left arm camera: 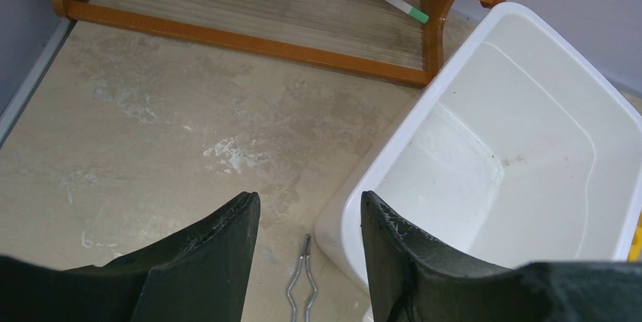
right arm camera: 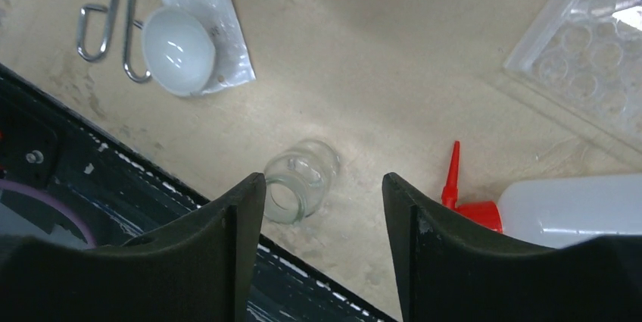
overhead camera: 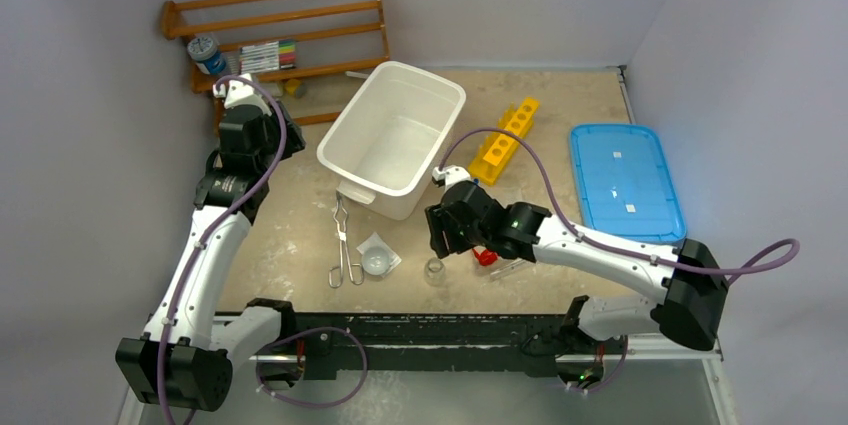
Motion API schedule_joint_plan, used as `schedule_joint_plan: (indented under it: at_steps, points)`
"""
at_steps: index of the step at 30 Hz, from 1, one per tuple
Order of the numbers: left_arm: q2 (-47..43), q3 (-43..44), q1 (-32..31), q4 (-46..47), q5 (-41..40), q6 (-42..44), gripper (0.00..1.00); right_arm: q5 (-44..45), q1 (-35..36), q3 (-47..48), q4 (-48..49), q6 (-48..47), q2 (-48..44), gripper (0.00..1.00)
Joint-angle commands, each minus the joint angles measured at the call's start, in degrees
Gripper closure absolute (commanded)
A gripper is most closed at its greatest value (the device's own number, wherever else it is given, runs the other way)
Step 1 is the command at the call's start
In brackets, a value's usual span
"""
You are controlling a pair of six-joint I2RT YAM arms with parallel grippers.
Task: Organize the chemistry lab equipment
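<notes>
top view. the right tool (overhead camera: 440, 237) hangs over the near edge of the bench (overhead camera: 300, 235), just far of the jar (overhead camera: 435, 269). the step in hand is judged to be picking up the jar for the tub (overhead camera: 392, 135). tongs (overhead camera: 345, 245) and packeted dish (overhead camera: 377, 258) lie to its left, the bottle (overhead camera: 488, 257) to its right. the left tool (overhead camera: 232, 90) is by the wooden rack (overhead camera: 280, 35), well apart from all of these.

left wrist view. the left tool (left arm camera: 306, 208) is open and empty above bare bench, between the rack (left arm camera: 250, 38) and the tub rim (left arm camera: 424, 102). the far tip of the tongs (left arm camera: 301, 292) shows below.

right wrist view. the right tool (right arm camera: 324, 186) is open and holds nothing. the jar (right arm camera: 301, 179) sits below the gap, close to one finger. the next move probably calls for centring, lowering and closing. room is tight on the near side, where the bench ends at a black rail (right arm camera: 113, 178). the bottle (right arm camera: 560, 208) is near on the right, with its red cap (right arm camera: 473, 212) pointing toward the jar. the dish (right arm camera: 180, 49) lies clear to the left.
</notes>
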Motion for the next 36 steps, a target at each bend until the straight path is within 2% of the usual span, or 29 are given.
schedule_joint_plan:
  at_steps: [1,7,21,36]
  points:
    - [-0.78,0.15,-0.11,1.08,-1.14,1.08,0.49,-0.53,0.45,-2.04,-2.3,3.09,-2.47,0.42]
    - [-0.5,0.14,-0.11,1.07,-1.52,1.09,0.49,-0.68,0.77,-2.78,-2.58,3.27,-2.52,0.47]
    - [-0.23,0.19,-0.11,0.65,-1.83,1.56,0.5,0.56,5.79,-2.77,-3.18,5.95,0.79,0.47]
    - [-0.69,-0.05,-0.08,0.39,-2.28,1.85,0.5,4.81,5.9,-1.83,-4.79,7.23,3.98,0.54]
